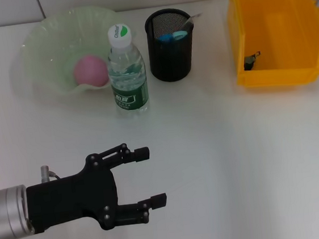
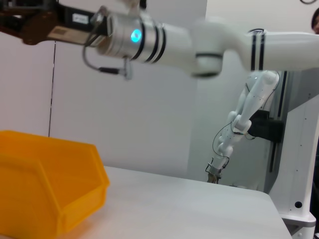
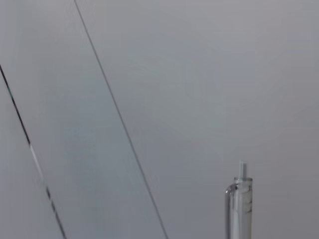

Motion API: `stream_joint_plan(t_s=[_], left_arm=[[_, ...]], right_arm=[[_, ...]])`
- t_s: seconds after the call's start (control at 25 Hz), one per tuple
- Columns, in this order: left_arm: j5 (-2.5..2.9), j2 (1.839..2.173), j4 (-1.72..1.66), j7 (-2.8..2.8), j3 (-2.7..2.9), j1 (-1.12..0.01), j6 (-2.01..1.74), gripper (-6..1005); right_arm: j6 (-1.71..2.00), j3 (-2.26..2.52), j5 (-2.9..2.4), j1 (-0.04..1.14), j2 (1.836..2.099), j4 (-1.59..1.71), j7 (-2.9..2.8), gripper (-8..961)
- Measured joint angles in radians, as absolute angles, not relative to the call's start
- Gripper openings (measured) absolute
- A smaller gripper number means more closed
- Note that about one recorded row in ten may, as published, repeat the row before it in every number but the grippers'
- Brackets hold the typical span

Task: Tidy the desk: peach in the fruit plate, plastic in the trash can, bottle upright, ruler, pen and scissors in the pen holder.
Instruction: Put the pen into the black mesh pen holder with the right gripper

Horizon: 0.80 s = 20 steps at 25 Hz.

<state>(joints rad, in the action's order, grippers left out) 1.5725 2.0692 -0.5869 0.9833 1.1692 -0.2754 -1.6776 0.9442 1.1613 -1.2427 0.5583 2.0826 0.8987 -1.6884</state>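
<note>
Left claw [image 1: 148,176] hovering open at 7 o'clock. Right claw gripping silver pen [image 3: 240,204], axis vertical, near 2 o'clock; pen holder [image 1: 169,37] lying toward 12, nearer right arm.

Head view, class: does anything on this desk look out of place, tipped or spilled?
Nothing stands out. The peach lies in the fruit plate, the bottle stands upright, the scissors sit in the pen holder, and a small scrap is in the trash can.
</note>
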Motion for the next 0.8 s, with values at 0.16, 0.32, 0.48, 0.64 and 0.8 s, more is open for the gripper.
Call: stream_joint_plan(t_s=[0.16, 0.32, 0.48, 0.64, 0.8], left_arm=[[1.572, 2.069, -0.586, 0.977, 1.165, -0.276, -1.678, 859], [1.572, 2.069, -0.586, 0.976, 1.158, -0.277, -1.680, 859], [1.572, 2.069, -0.586, 0.976, 1.157, -0.278, -1.676, 859], [1.572, 2.069, -0.586, 0.974, 1.155, -0.280, -1.672, 859], [1.572, 2.069, -0.586, 0.974, 1.147, -0.281, -1.668, 859]], right_arm=[[0.971, 1.159, -0.954, 0.672, 2.081, 0.570, -1.293, 165], [0.964, 1.167, -0.896, 0.738, 2.085, 0.458, -1.127, 169], [0.926, 1.198, -0.900, 0.781, 2.086, 0.415, -1.090, 173], [0.898, 1.230, -0.901, 0.780, 2.087, 0.412, -1.053, 178], [0.886, 1.236, -0.901, 0.775, 2.089, 0.393, -1.033, 182]])
